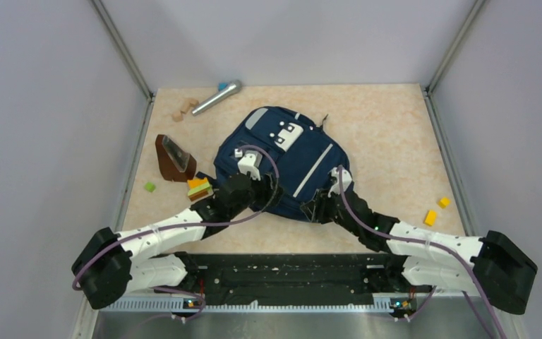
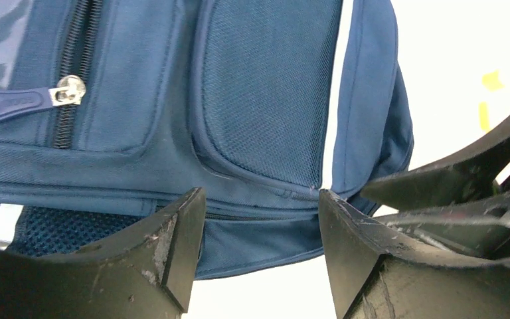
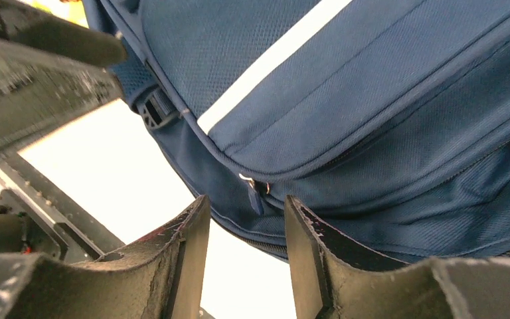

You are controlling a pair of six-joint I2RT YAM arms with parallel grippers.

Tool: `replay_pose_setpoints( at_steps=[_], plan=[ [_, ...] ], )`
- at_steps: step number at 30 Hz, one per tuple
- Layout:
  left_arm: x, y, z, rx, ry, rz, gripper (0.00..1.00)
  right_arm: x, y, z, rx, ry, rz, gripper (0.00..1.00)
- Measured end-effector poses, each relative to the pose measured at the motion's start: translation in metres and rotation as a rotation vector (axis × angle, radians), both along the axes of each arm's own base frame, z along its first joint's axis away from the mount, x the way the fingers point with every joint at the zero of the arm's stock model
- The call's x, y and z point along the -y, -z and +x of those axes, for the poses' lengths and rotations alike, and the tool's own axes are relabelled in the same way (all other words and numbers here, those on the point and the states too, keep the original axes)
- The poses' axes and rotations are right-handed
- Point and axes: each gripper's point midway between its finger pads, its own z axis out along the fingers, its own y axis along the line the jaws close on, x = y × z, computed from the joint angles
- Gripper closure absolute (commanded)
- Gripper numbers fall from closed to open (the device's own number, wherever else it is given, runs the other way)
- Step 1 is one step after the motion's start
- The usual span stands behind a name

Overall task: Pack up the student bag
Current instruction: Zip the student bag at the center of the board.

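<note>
The student bag (image 1: 293, 159) is a navy backpack with grey stripes and a white patch, lying flat in the middle of the table. My left gripper (image 1: 272, 196) is open at the bag's near left edge; in the left wrist view (image 2: 260, 226) its jaws stand apart on either side of the bag's bottom seam (image 2: 265, 232), and a zipper pull (image 2: 13, 103) shows at upper left. My right gripper (image 1: 317, 208) is open at the bag's near right corner; in the right wrist view (image 3: 246, 229) a small blue zipper pull (image 3: 255, 196) hangs just ahead of the gap.
A brown wedge-shaped case (image 1: 175, 157) and a stack of coloured blocks (image 1: 198, 187) lie left of the bag. A silver microphone (image 1: 217, 97) and wooden blocks (image 1: 183, 109) are at the back left. A green block (image 1: 149, 186) lies at left, yellow blocks (image 1: 436, 210) at right.
</note>
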Motion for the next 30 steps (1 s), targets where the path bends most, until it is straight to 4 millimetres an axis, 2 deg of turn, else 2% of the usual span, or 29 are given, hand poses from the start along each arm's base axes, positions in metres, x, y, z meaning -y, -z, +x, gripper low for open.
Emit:
replay_pose_setpoints(
  at_steps=[3,7,10,14,18,27,30],
  plan=[
    [-0.005,0.0,0.006,-0.021,-0.044,-0.039,0.32,-0.002,0.012,-0.003,-0.015,-0.002,-0.04,0.57],
    [-0.008,-0.002,0.012,-0.039,-0.088,-0.106,0.32,-0.005,0.026,0.0,-0.042,0.009,-0.086,0.64],
    [-0.009,-0.001,0.013,-0.053,-0.105,-0.15,0.32,-0.008,0.028,0.003,-0.045,0.014,-0.093,0.65],
    [-0.005,-0.004,0.016,-0.057,-0.109,-0.186,0.32,-0.01,0.028,0.006,-0.038,0.022,-0.099,0.62],
    [-0.003,0.003,0.022,-0.08,-0.123,-0.2,0.32,-0.013,0.027,0.012,-0.032,0.034,-0.126,0.63],
    [-0.001,0.017,0.031,-0.12,-0.14,-0.217,0.34,-0.009,0.036,0.015,-0.045,0.053,-0.199,0.81],
    [0.0,0.02,0.033,-0.121,-0.144,-0.216,0.4,-0.008,0.036,0.015,-0.046,0.054,-0.203,0.87]
  ],
)
